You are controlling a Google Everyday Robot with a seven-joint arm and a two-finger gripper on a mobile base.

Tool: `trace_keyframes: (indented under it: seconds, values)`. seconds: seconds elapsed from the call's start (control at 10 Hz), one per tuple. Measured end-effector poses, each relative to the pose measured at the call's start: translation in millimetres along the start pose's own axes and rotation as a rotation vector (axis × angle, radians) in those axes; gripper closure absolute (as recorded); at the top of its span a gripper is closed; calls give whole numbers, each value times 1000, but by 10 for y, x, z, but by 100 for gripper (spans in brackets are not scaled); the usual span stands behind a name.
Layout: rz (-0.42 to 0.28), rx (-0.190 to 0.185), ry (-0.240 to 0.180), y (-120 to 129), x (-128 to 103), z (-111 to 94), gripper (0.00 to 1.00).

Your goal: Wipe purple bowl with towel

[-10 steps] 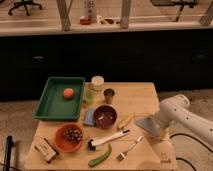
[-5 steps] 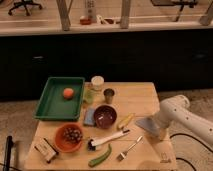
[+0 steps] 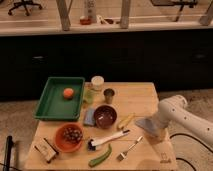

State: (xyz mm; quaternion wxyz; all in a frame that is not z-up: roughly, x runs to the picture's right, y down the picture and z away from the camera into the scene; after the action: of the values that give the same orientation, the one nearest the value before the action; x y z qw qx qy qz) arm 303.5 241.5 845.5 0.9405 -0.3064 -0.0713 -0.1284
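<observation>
The purple bowl (image 3: 105, 116) stands upright near the middle of the wooden table (image 3: 137, 97). The grey-blue towel (image 3: 146, 124) is at the table's right side, to the right of the bowl and apart from it. My gripper (image 3: 157, 127) is at the end of the white arm (image 3: 174, 111), which reaches in from the right. It sits at the towel's right edge, touching or just over it. The towel and the arm hide the gripper's tip.
A blue pad (image 3: 90, 116) lies left of the bowl. An orange bowl of grapes (image 3: 69, 136) is at the front left, and a green tray (image 3: 52, 102) holds an orange fruit. Cups (image 3: 109, 95) stand behind the bowl. A brush (image 3: 107, 140), a fork (image 3: 129, 148) and a yellow item (image 3: 125, 120) lie in front.
</observation>
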Motion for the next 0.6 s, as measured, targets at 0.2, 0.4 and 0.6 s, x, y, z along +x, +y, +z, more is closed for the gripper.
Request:
trace_keyframes:
  seconds: [0.2, 0.4, 0.6]
  values:
    - [1, 0, -1, 5, 0, -15, 66]
    - [-1, 4, -3, -20, -17, -76, 88]
    - [-5, 1, -4, -13, -32, -105, 100]
